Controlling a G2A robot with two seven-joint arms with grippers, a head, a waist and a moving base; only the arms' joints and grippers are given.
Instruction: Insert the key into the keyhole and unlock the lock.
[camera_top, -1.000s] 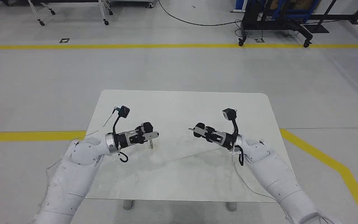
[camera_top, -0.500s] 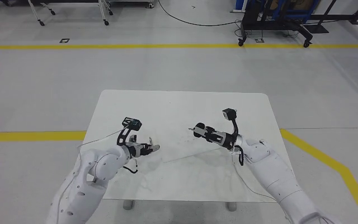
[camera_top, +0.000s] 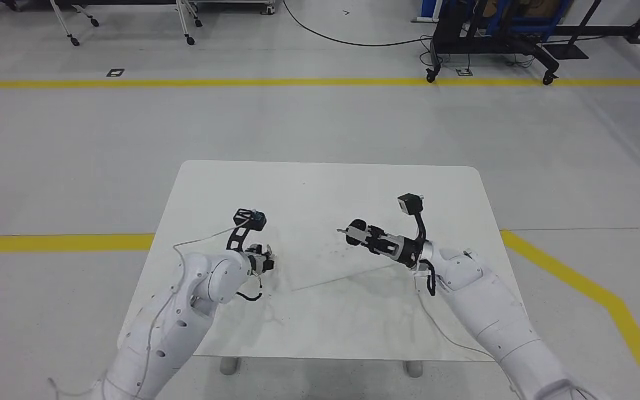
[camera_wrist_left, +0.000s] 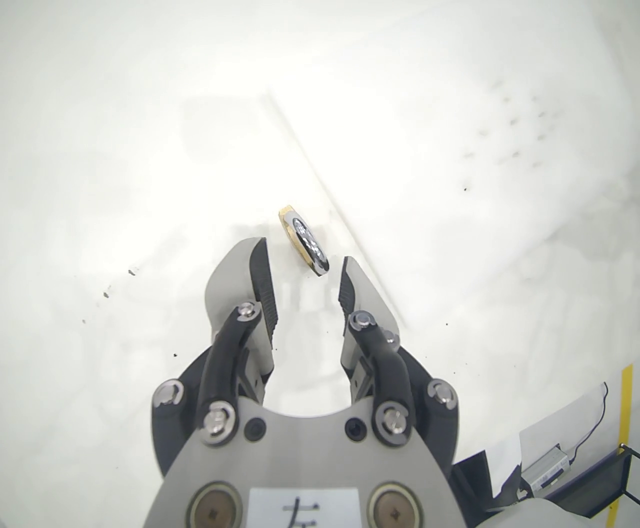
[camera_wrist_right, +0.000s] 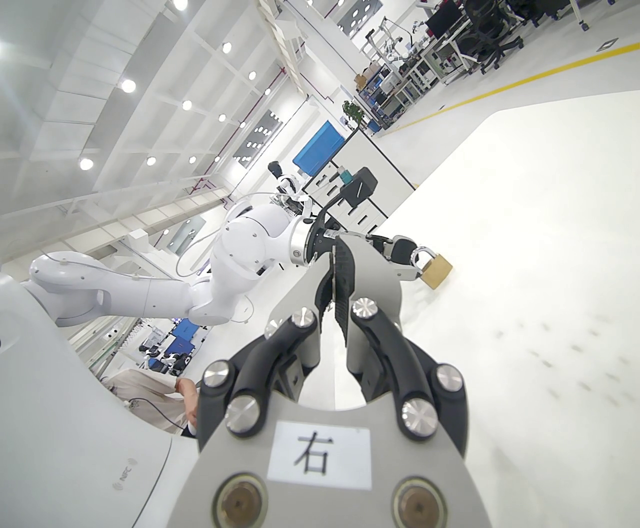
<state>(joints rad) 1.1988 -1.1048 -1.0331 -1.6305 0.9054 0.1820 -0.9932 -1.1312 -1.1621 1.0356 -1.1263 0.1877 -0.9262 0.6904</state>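
1. Brass padlock (camera_wrist_left: 304, 245), chrome shackle, stands on white table (camera_wrist_left: 450, 150), 9 o'clock of centre.
2. Left gripper (camera_wrist_left: 303, 270), fingers spread, flanks it.
3. Right gripper (camera_wrist_right: 336, 250), at its 2 o'clock, is clamped, seemingly on the key (camera_top: 344, 232).

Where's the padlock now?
The padlock stands on the table just past the fingertips of the open left gripper, left of table centre in the top view.

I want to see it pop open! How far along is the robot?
Nothing is unlocked yet. The padlock stands on the table, right at the tips of the open left pincer. The right pincer is shut, seemingly on the key, well apart from it. To do: put the key in and turn.
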